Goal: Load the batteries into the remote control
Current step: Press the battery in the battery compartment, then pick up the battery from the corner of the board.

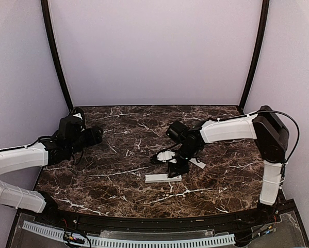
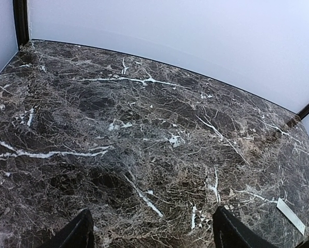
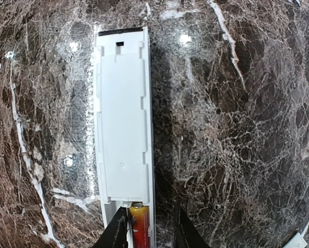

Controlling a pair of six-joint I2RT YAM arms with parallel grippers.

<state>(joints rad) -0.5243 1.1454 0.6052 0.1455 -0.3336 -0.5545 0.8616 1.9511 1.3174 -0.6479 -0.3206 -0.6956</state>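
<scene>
Red battery (image 3: 139,225) sits in the remote control (image 3: 122,119), between the end effector's (image 3: 149,213) parted fingers (image 3: 114,235).

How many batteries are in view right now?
1. A red battery lies in the end bay of the remote control, between the right fingers. More may be hidden inside the remote or below those fingers.

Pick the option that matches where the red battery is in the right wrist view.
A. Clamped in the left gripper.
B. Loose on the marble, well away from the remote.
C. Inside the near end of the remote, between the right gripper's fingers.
C: the battery lies within the near end of the remote control, between the fingers of the right gripper.
</scene>
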